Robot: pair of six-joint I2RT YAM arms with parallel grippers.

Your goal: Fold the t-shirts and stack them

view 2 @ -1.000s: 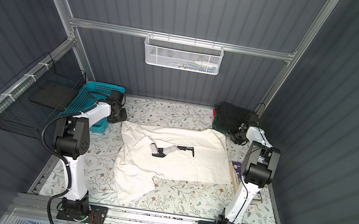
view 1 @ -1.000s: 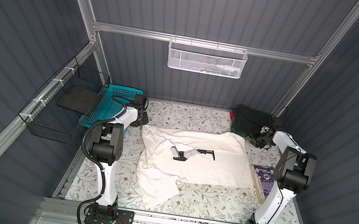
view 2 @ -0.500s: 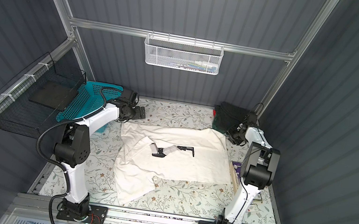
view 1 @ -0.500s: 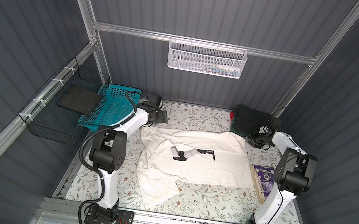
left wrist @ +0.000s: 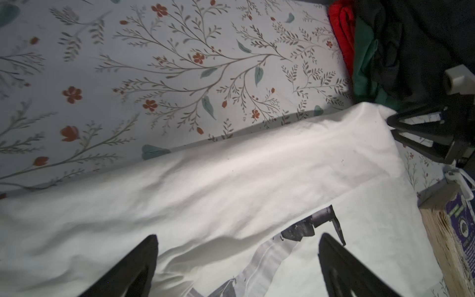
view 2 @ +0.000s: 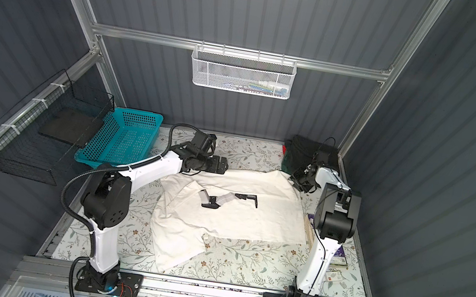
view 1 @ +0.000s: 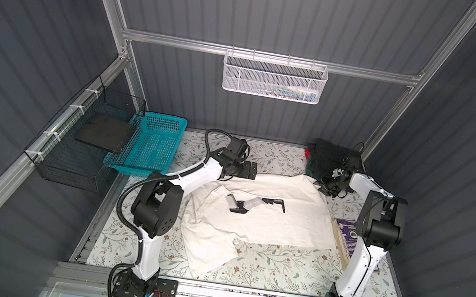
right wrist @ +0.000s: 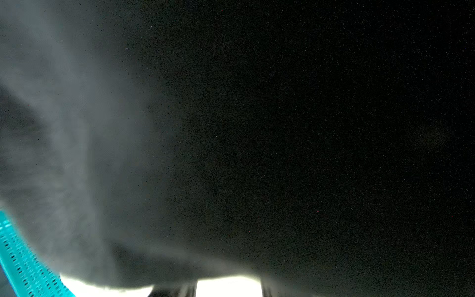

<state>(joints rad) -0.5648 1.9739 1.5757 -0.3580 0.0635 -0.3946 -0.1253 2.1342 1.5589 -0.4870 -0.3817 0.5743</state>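
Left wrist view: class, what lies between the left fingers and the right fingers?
Only the white t-shirt, lying rumpled; the left wrist view shows it.

Left end effector swung from basket to the t-shirt, opening wide

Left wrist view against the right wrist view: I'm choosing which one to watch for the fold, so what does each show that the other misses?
Only the left wrist view: the floral table covering, the red, green and black shirts, the black-and-grey print, the right hand at the cloth's corner. Only the right wrist view: a teal basket edge beside a dark blur. Both: the off-white t-shirt, in the right wrist view just a bright sliver.
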